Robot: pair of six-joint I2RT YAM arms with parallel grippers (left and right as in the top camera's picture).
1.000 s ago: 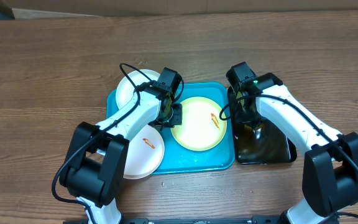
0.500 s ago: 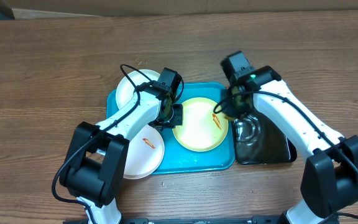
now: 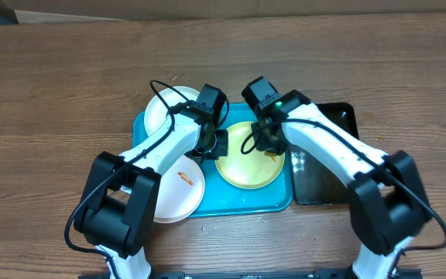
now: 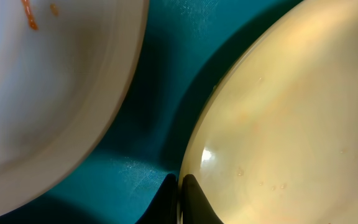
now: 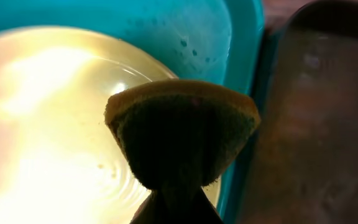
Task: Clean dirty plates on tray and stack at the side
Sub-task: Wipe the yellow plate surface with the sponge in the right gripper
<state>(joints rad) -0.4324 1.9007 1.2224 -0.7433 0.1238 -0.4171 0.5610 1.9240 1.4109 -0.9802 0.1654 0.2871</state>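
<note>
The yellow-green-rimmed plate (image 3: pixel 248 169) lay on the turquoise tray (image 3: pixel 242 204), its left rim pinched by the left gripper (image 3: pixel 217 144), while the right gripper (image 3: pixel 267 142) clamped a sponge (image 5: pixel 182 134) over it, beside the black tub (image 3: pixel 327 190).

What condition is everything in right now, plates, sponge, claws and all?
Yellow-rimmed plate: on the tray, droplets on it.
Front white plate: orange smear, unwiped, overhanging the tray's edge.
Back white plate: no smear showing, partly hidden.
Sponge: held over the yellow-rimmed plate.
Left gripper: shut on the yellow-rimmed plate's rim.
Right gripper: shut on the sponge.
Black tub: looks wet inside.
</note>
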